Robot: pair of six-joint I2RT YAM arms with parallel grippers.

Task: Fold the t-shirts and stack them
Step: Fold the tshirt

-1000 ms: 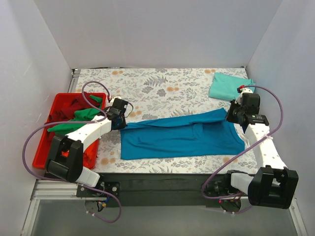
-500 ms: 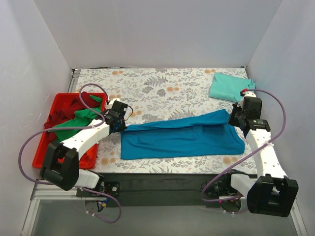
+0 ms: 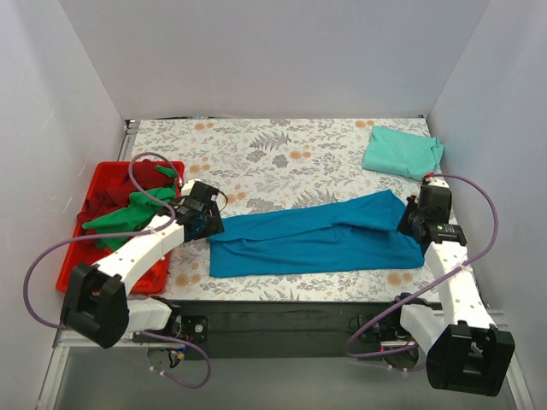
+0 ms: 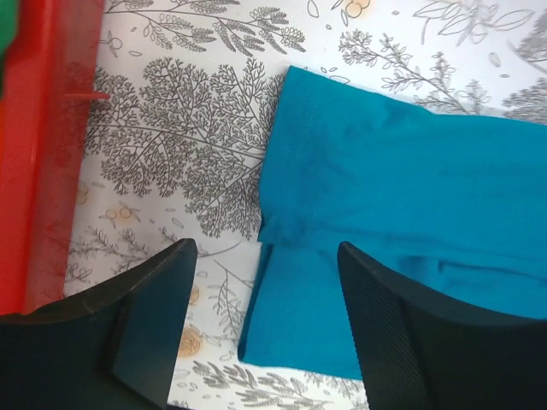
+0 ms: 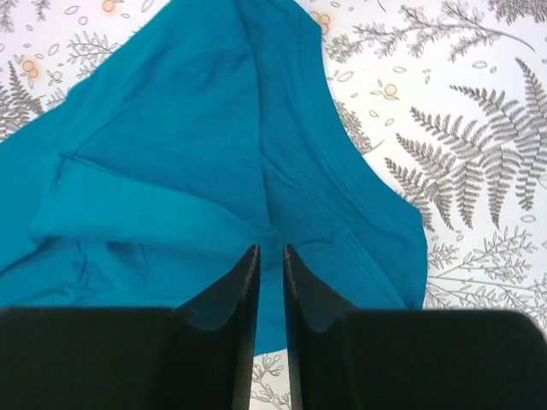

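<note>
Shows a fern-print table [image 3: 273, 141] from above, both arms reaching in from its near edge. Stretched left to right across the near half, a deep blue t-shirt [image 3: 316, 243], doubled lengthwise into a long band, its upper layer rumpled and slanting up toward the right. At the far left, a red plastic tray [image 3: 75, 256] holding a bright green shirt [image 3: 128, 215] and, behind it, a dark red shirt [image 3: 145, 175], both heaped and unfolded. In the far right corner, well apart from the blue one, a pale mint green shirt [image 3: 400, 152] lying flat, already folded by the look of it. Over the band's left end, just beside the tray, the left gripper [image 4: 267, 316], fingers spread wide with nothing between them and the folded corner of the cloth directly below. Over the right end, the right gripper [image 5: 269, 282], fingers pressed almost together, only a thin slit between them and no cloth visibly caught there. Judged as thin, light, limp jersey: sure to sag, crease and drag on the tablecloth rather than hold any shape, yet not fragile. Best taken at the two end corners, pinching both layers together at the folded edge, and lifted evenly from each side to keep the band from twisting.
</note>
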